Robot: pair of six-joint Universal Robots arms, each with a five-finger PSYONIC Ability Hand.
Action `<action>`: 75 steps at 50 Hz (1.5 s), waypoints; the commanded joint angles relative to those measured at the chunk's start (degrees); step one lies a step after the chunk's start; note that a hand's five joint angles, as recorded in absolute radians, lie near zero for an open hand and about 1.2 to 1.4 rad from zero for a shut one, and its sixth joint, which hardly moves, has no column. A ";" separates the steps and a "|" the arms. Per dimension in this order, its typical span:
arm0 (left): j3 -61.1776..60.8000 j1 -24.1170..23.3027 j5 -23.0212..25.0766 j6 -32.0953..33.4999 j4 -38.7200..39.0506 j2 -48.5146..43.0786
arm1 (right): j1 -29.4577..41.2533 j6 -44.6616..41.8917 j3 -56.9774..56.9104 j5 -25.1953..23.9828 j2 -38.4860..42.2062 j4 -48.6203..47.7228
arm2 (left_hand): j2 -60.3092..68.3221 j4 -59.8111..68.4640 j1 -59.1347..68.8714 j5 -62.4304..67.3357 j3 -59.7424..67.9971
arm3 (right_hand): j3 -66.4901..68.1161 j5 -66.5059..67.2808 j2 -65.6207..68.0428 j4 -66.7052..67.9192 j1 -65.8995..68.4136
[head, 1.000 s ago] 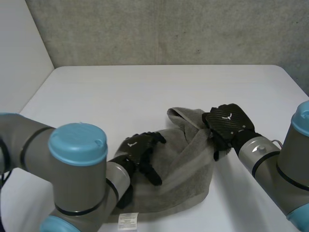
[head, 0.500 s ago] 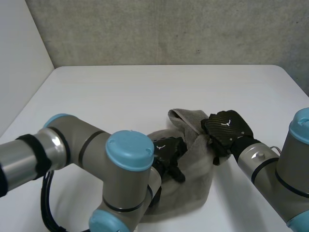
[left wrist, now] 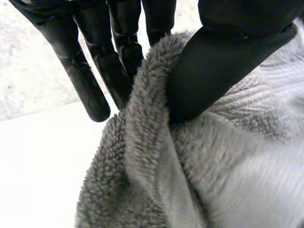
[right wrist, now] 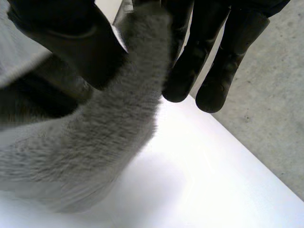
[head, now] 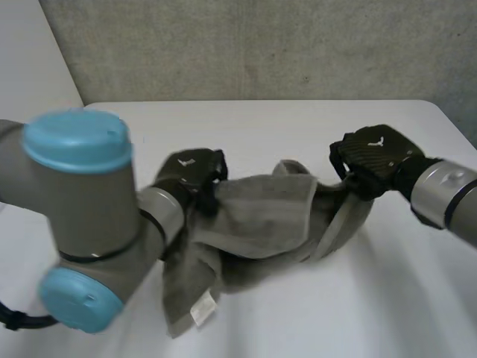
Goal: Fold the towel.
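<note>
A grey towel (head: 257,224) hangs bunched between my two hands, lifted off the white table (head: 298,134). My left hand (head: 190,173) is shut on the towel's left end, and a white label (head: 201,309) dangles below it. In the left wrist view the thumb (left wrist: 223,61) pinches a fold of towel (left wrist: 156,156) against the fingers (left wrist: 90,80). My right hand (head: 373,156) is shut on the towel's right end. The right wrist view has the thumb (right wrist: 66,42) and fingers (right wrist: 209,52) clamped on a thick roll of the towel (right wrist: 109,133).
The table's right edge (head: 456,123) runs well to the right of my right hand. A concrete wall (head: 261,45) stands behind the table. My left arm's light-blue cap (head: 78,142) looms large near the table's left side.
My left hand closed on the towel and rose to the left. My right hand rose to the right, so the towel now hangs stretched between them instead of lying heaped.
</note>
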 commanded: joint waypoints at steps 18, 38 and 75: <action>0.40 9.85 6.70 7.83 -10.50 4.31 | -1.10 -12.49 -10.34 -1.01 5.66 23.86 | 10.37 10.33 11.31 11.18 10.74 | 3.74 2.76 4.10 3.34 3.21; 49.54 13.89 7.58 7.40 -2.85 -10.29 | 2.33 -2.13 -39.96 13.85 14.29 -10.41 | 10.37 10.33 11.31 11.18 10.74 | 3.74 2.76 4.10 3.34 3.21; 15.35 27.78 21.91 23.39 -1.27 -24.09 | -3.12 -15.32 8.37 -6.54 7.26 -7.51 | 10.37 10.33 11.31 11.18 10.74 | 3.74 2.76 4.10 3.34 3.21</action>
